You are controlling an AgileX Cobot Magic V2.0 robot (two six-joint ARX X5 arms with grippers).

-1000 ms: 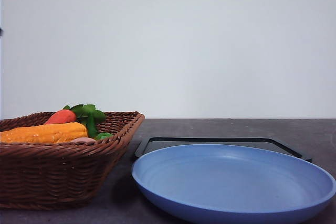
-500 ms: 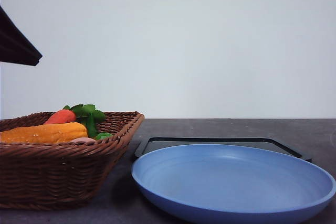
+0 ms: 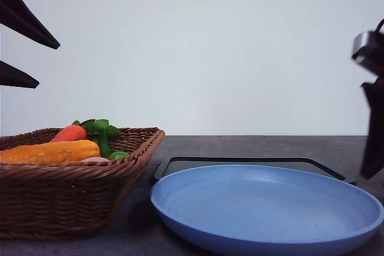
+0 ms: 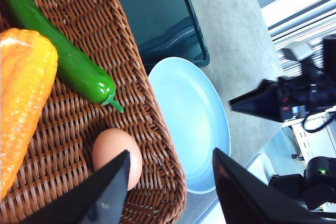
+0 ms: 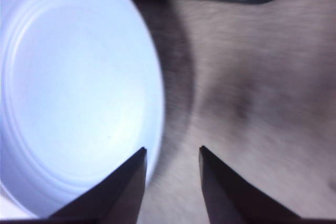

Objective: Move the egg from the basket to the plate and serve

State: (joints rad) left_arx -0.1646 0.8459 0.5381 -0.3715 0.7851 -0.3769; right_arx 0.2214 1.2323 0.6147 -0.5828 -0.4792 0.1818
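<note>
The egg (image 4: pixel 116 156) lies in the brown wicker basket (image 4: pixel 152 129), close to its rim. My left gripper (image 4: pixel 170 153) hovers open above it, one finger (image 4: pixel 105 192) partly covering the egg and the other past the rim. In the front view the left gripper (image 3: pixel 48 64) hangs high over the basket (image 3: pixel 72 190). The light blue plate (image 3: pixel 270 208) sits empty beside the basket. My right gripper (image 5: pixel 172 149) is open above the table just off the rim of the plate (image 5: pixel 73 93); the right arm (image 3: pixel 372 124) shows at the right edge.
The basket also holds an orange corn cob (image 4: pixel 23 108), a green pepper (image 4: pixel 68 61) and a carrot (image 3: pixel 69 133) with leaves. A flat black tray (image 3: pixel 252 165) lies on the table just behind the plate.
The left gripper has come further into the front view at top left, both fingers now showing. The right arm has entered at the right edge.
</note>
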